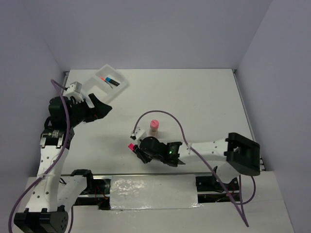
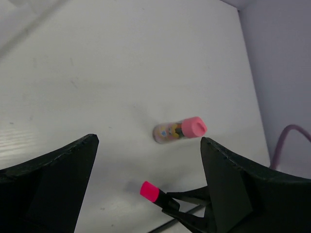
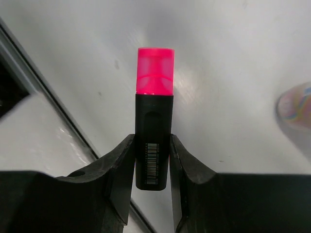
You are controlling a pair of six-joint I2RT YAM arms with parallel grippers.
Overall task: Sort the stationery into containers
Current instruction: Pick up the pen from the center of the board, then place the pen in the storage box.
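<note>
One white table fills the scene, and at its far left corner the white translucent tray lies at a slant, with a short black marker showing blue and a thin orange-tipped pen inside it; which compartment they lie in cannot be told. Just on the near side of the tray hangs the left gripper, its jaws spread wide and nothing between them. Near the middle of the table, toward the near edge, the right gripper is clenched on the black body of the pink-capped marker, the cap jutting out beyond the fingertips to the left. Just beyond that gripper, on its far side, the small pink-capped bottle stands on the table, apart from the marker.
</note>
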